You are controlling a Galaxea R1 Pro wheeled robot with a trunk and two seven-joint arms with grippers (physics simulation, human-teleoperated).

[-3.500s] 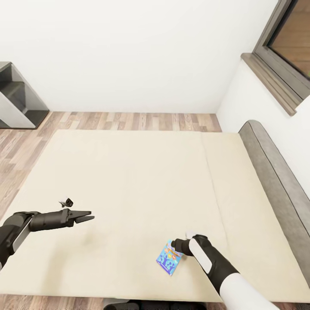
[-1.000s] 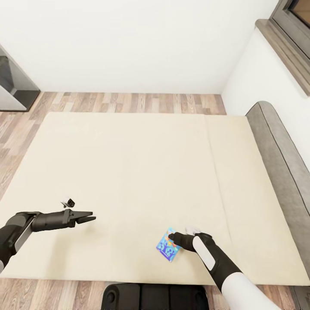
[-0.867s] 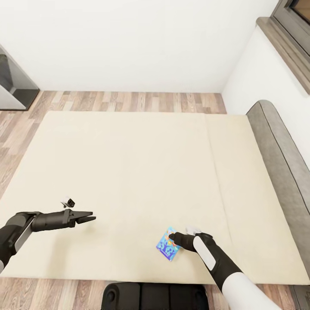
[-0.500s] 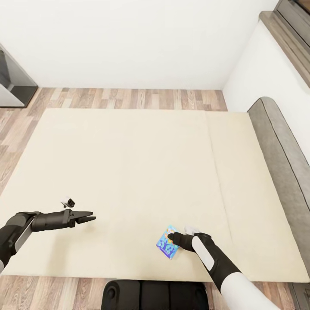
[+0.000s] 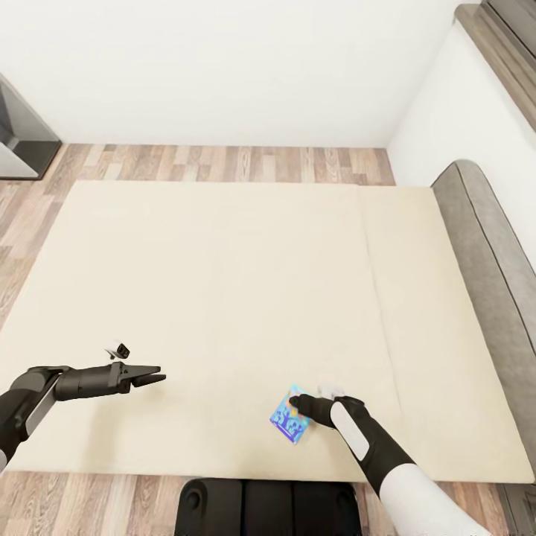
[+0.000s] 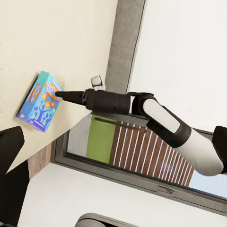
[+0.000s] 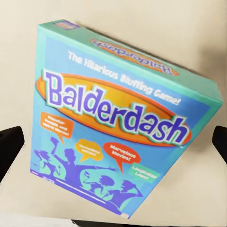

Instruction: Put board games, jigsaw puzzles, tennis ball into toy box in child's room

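Observation:
A small blue board game (image 5: 287,425), a flat box printed "Balderdash" (image 7: 118,127), lies on the beige bed (image 5: 223,283) near its front edge. My right gripper (image 5: 299,406) is open just above the box's far corner. In the right wrist view its dark fingertips (image 7: 9,146) stand wide apart on either side of the box, with a gap showing. The left wrist view shows the same box (image 6: 40,101) with the right arm's tip resting at its top face. My left gripper (image 5: 152,374) hovers open and empty over the mattress, well to the left.
A grey headboard (image 5: 484,246) runs along the bed's right side, under a window sill (image 5: 499,45). Wood-plank floor (image 5: 223,160) lies beyond the bed, with a dark grey shelf unit (image 5: 22,141) at the far left. My base (image 5: 268,510) shows below the bed's front edge.
The whole view has shifted: the bed sits higher in the picture, and my base has come into view. The right gripper stays at the box. The left arm is unchanged.

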